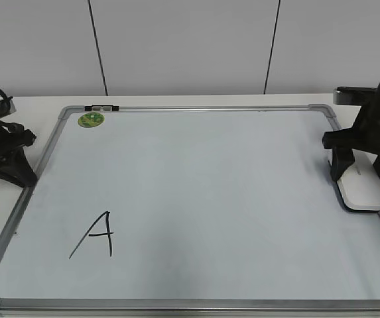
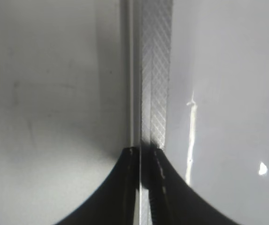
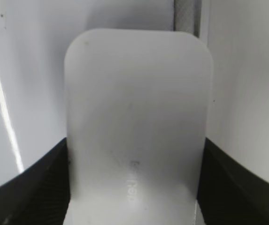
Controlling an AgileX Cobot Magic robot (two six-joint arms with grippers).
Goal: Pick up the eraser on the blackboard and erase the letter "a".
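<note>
The right claw [image 3: 134, 187] stands over the eraser [image 3: 136, 122] with one dark finger [image 3: 35, 183] against each long side of the white block; in the right wrist view the fingers press flush to its edges, so the claw is closed around it. Faint grey lettering shows on the eraser's top there, which the exterior view is too far off to resolve. The exterior view in turn shows where the eraser [image 1: 364, 185] lies: at the right edge of the blackboard [image 1: 196, 199], on or just against the silver frame, its dark underside visible as a thin line. Whether it is lifted or resting cannot be told.

The left claw [image 2: 146, 159] is seen from its wrist camera with its two dark fingers drawn together to a narrow slit, the thin edge of the board's hatched metal frame between them. In the exterior view the left claw [image 1: 10, 162] has its fingertips on the board's left frame.

Only the exterior view shows the writing: a large angular capital "A" [image 1: 97, 235] in the lower left of the board, well apart from the eraser, and a round green sticker [image 1: 91, 120] near the upper left corner. No small "a" can be made out.
</note>
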